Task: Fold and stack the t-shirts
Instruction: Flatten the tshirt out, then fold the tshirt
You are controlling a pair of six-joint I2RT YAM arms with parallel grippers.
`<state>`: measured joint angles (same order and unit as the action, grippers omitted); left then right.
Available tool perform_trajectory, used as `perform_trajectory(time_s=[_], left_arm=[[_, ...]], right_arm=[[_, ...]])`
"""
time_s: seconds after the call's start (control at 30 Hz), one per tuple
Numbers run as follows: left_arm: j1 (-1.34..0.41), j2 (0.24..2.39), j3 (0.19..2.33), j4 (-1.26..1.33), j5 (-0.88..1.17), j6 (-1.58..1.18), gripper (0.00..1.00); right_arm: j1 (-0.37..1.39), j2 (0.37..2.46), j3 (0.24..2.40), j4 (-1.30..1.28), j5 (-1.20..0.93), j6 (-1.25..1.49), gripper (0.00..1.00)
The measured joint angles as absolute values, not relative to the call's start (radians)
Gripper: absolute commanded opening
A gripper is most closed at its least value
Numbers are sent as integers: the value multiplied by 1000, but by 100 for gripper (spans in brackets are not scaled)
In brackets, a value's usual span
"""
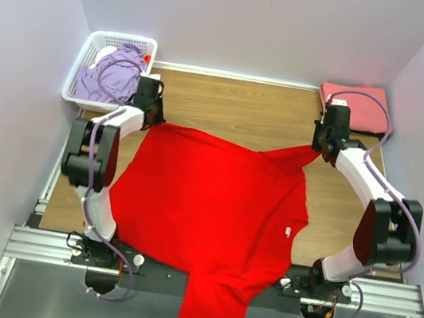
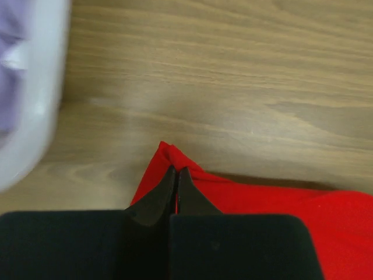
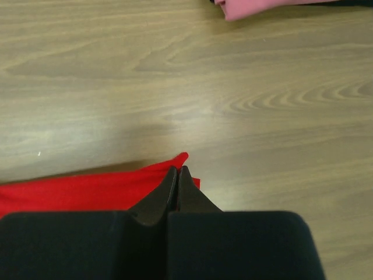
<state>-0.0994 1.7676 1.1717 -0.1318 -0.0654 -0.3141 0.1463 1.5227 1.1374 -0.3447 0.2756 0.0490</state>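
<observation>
A bright red t-shirt (image 1: 211,215) lies spread over the table's middle, its lower part hanging past the near rail. My left gripper (image 1: 154,116) is shut on the shirt's far left corner (image 2: 169,153); the left gripper (image 2: 176,170) pinches the cloth between its tips. My right gripper (image 1: 325,149) is shut on the far right corner (image 3: 182,158); the right gripper (image 3: 177,170) clamps that red tip. A small white tag (image 1: 287,232) shows on the red cloth. A folded salmon-pink t-shirt (image 1: 357,105) lies at the back right. A lavender t-shirt (image 1: 112,75) sits crumpled in the basket.
The white lattice basket (image 1: 85,58) stands at the back left, its rim (image 2: 35,105) close to my left gripper. Bare wooden table (image 1: 236,106) stretches between the two grippers. The pink shirt's edge (image 3: 256,7) shows beyond my right gripper. Grey walls close in on three sides.
</observation>
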Motion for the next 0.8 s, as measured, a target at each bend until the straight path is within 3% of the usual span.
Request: perform_trajectory(time_s=[0.23, 0.47, 0.8], left_arm=[[-99, 2011, 1352, -106, -47, -295, 0], [-99, 2017, 1403, -87, -47, -275, 0], [-99, 1967, 1432, -183, -68, -250, 0]], right_arm=[[135, 1671, 1166, -224, 277, 53, 1], [131, 1655, 1174, -214, 237, 85, 1], [131, 1470, 1190, -478, 71, 241, 0]])
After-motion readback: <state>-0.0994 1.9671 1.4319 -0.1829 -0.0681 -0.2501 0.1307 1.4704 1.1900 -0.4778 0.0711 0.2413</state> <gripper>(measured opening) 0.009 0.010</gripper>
